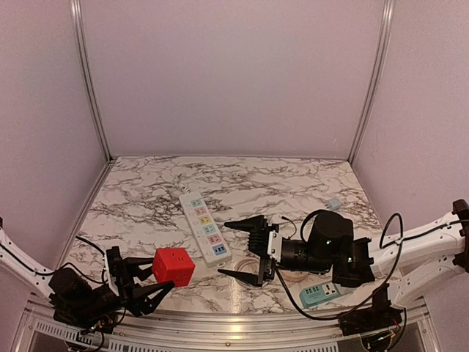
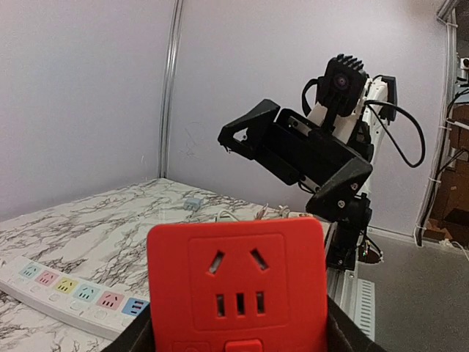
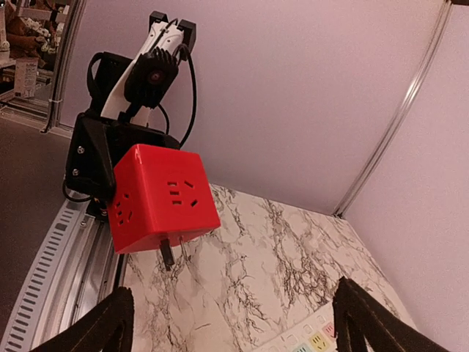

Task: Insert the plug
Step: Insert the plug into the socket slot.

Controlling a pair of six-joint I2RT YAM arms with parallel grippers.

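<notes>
The plug [image 1: 174, 266] is a red cube with socket faces and two prongs [image 3: 167, 253] under it. It hangs above the table's near left corner, with my left gripper [image 1: 157, 276] shut on its sides. In the left wrist view the plug [image 2: 237, 286] fills the space between the fingers. The white power strip [image 1: 204, 226] with coloured sockets lies at the table's middle. My right gripper [image 1: 224, 248] stands open over the strip's near end, facing the plug [image 3: 161, 198], with nothing between its fingers.
A teal socket block [image 1: 320, 294] lies by the right arm's base, and a white cable coil [image 1: 253, 264] lies under the right gripper. A small blue-grey adapter [image 1: 334, 202] sits at the right. Pale walls close in three sides.
</notes>
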